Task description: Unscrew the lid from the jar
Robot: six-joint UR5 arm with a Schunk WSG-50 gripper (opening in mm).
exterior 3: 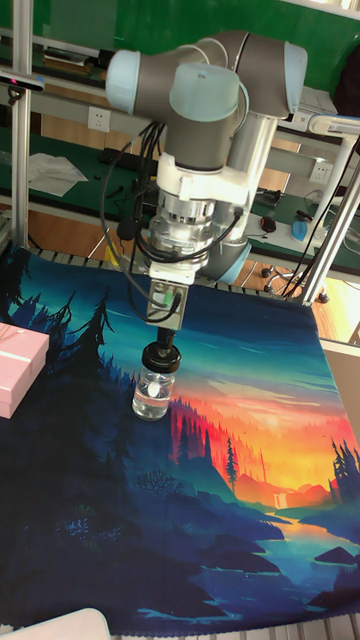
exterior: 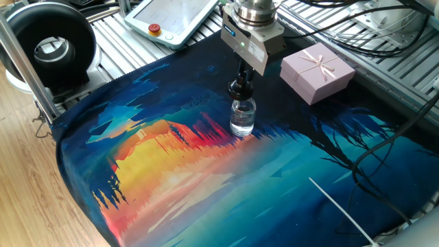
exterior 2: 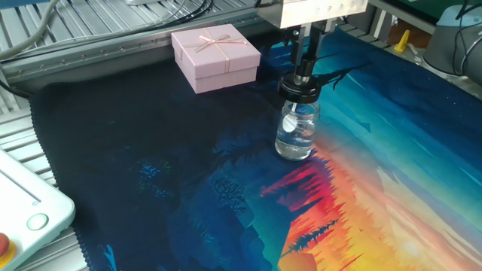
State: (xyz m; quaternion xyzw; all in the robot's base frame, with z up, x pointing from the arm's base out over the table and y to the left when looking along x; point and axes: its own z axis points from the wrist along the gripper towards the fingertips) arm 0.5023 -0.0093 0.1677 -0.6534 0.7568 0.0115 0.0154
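Observation:
A small clear glass jar (exterior: pixel 242 118) (exterior 2: pixel 296 134) (exterior 3: pixel 150 394) stands upright on the painted mat, near its middle. Its black lid (exterior: pixel 239 88) (exterior 2: pixel 300 89) (exterior 3: pixel 160 358) sits on the jar's neck. My gripper (exterior: pixel 242 74) (exterior 2: pixel 303 71) (exterior 3: pixel 165 335) comes straight down from above, shut on the lid's knob-like top. I cannot tell whether any gap has opened between lid and jar.
A pink ribboned gift box (exterior: pixel 317 71) (exterior 2: pixel 216 54) (exterior 3: pixel 18 368) lies on the mat a short way from the jar. A teach pendant (exterior: pixel 175 17) (exterior 2: pixel 22 218) rests off the mat's edge. Cables (exterior: pixel 357 20) run behind the box.

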